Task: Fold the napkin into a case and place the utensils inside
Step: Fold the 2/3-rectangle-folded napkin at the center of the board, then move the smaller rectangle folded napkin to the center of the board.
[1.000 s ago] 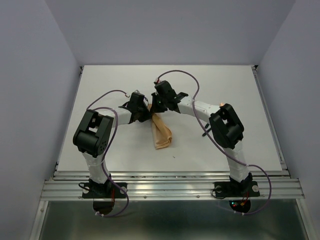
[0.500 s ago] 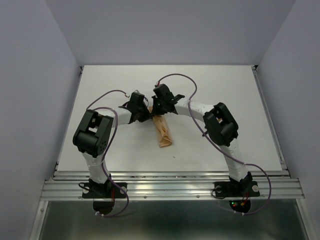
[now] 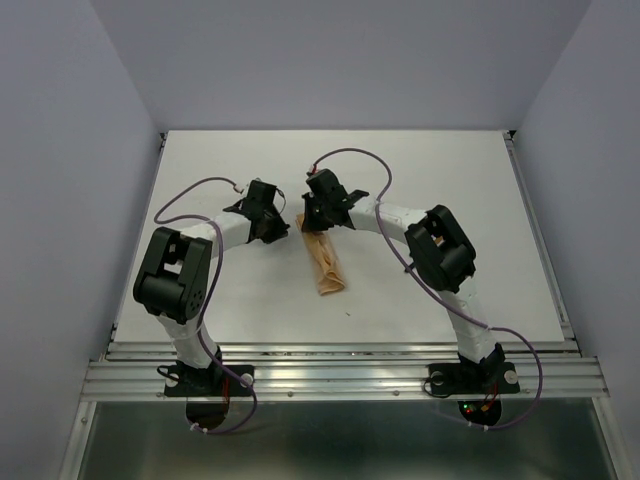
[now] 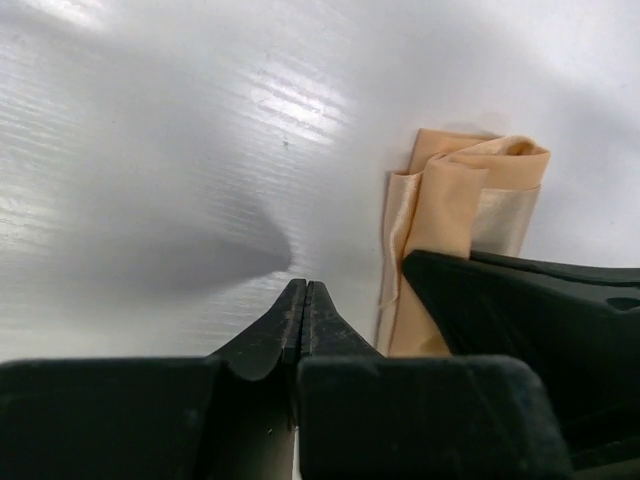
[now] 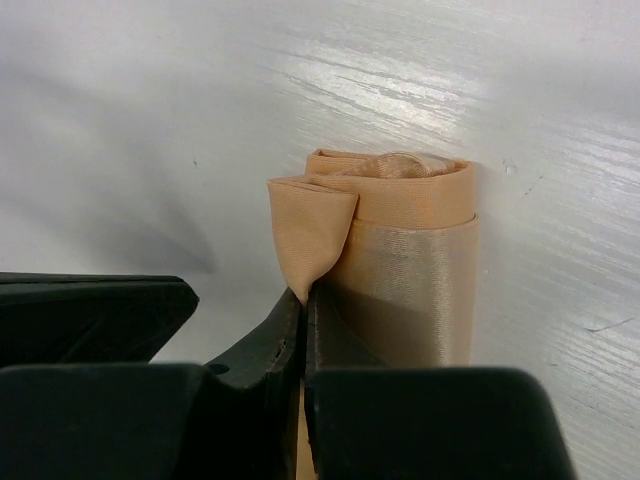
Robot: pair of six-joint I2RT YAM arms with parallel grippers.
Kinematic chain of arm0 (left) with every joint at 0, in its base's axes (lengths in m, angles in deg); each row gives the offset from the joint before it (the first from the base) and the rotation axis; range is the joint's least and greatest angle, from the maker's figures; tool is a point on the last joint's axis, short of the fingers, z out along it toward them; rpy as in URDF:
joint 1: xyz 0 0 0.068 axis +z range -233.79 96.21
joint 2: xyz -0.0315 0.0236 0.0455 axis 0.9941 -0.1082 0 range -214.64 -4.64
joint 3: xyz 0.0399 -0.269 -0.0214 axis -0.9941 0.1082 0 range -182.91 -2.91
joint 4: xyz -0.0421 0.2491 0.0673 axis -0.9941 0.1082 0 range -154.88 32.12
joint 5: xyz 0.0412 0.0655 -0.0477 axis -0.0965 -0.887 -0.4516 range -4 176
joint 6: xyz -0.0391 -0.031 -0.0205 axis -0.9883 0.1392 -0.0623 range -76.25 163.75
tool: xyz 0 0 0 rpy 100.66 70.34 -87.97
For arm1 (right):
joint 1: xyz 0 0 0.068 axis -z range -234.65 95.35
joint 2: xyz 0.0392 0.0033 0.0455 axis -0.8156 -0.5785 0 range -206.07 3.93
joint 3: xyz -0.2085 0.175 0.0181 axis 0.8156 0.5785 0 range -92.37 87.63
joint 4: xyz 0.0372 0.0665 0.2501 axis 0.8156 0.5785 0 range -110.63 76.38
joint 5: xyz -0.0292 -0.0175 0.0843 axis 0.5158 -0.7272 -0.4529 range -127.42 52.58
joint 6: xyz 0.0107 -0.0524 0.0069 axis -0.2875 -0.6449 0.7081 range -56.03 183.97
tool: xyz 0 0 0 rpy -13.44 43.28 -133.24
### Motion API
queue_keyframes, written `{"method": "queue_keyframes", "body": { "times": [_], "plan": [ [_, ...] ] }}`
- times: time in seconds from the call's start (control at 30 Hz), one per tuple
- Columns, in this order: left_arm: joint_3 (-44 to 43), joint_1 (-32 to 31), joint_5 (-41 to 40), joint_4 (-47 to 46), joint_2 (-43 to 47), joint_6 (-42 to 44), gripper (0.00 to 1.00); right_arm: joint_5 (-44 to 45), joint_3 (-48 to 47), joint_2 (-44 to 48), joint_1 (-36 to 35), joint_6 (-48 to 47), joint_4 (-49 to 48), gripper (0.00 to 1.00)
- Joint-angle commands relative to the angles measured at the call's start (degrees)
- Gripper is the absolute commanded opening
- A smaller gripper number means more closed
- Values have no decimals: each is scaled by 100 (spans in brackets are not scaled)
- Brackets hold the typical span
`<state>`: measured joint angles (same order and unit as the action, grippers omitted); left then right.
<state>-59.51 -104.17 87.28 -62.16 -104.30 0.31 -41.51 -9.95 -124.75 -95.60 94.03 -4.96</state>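
Note:
The peach-orange napkin (image 3: 326, 263) lies in the middle of the table, folded into a narrow strip running toward the near edge. My right gripper (image 3: 312, 227) is at the strip's far end, shut on a pointed fold of the napkin (image 5: 310, 225), which rises from between its tips (image 5: 303, 296). My left gripper (image 3: 283, 229) sits just left of the strip, shut with nothing in it (image 4: 303, 291); the napkin (image 4: 455, 210) lies to its right, apart from it. The utensils are out of view.
The white table (image 3: 200, 170) is walled by lilac panels on the left, right and back. A metal rail (image 3: 340, 365) runs along the near edge. Purple cables (image 3: 350, 155) loop over both arms. A small dark speck (image 3: 347, 313) lies near the strip's near end.
The left gripper has come off the napkin's far end and drawn back to the left. The right gripper kept its hold, and the strip now lies narrower and straighter.

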Motion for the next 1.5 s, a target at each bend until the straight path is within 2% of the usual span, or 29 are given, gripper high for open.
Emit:
{"method": "queue_keyframes", "body": {
  "times": [0.0, 0.1, 0.13, 0.2, 0.3, 0.5, 0.6, 0.67, 0.77, 0.83, 1.0, 1.13, 1.23, 1.3, 1.4, 1.47],
  "plan": [
    [-465, -10, -155, 203, 219, 231, 12, -39, 134, 53, -71, -220, -125, 5],
    [-720, 8, 118, 211, 105, 257, 16, -21, 187, 106, -71, -273, -133, 22],
    [-782, 8, 170, 229, 70, 257, 21, -47, 222, 141, -71, -290, -160, 33],
    [-923, 17, 136, 307, 52, 257, 29, -152, 318, 220, -71, -326, -273, 48],
    [-985, 69, 57, 413, 87, 248, 29, -188, 538, 396, -71, -308, -537, 53],
    [-748, 315, 39, 413, 210, 187, 28, -267, 1020, 783, -71, -71, -1073, 53],
    [-660, 333, 127, 343, 271, 222, 26, -241, 1258, 993, -71, 8, -1363, 48],
    [-633, 324, 390, 203, 254, 309, 24, -206, 1539, 1283, -71, 52, -1522, 46],
    [-554, 324, 811, -78, 227, 363, 18, -91, 1846, 1714, -71, 17, -1794, 47],
    [-440, 316, 1110, -376, 236, 363, 17, -13, 1953, 1899, -71, -18, -1786, 48],
    [-449, 236, 1200, -492, 175, 398, 17, 23, 2568, 2417, -71, -80, -1725, 46],
    [-317, 236, 954, -474, 280, 328, 25, -64, 2998, 2716, -71, 140, -1355, 31],
    [-212, 236, 909, -483, 376, 319, 29, -161, 3515, 3041, -71, 342, -1408, 28],
    [-141, 236, 901, -492, 438, 354, 36, -205, 3728, 3243, -71, 447, -1364, 27],
    [-53, 350, 927, -439, 465, 494, 38, -284, 4027, 3419, -124, 483, -1154, 29],
    [26, 499, 1058, -465, 508, 564, 38, -276, 4097, 3525, -176, 483, -847, 37]
  ]
}}
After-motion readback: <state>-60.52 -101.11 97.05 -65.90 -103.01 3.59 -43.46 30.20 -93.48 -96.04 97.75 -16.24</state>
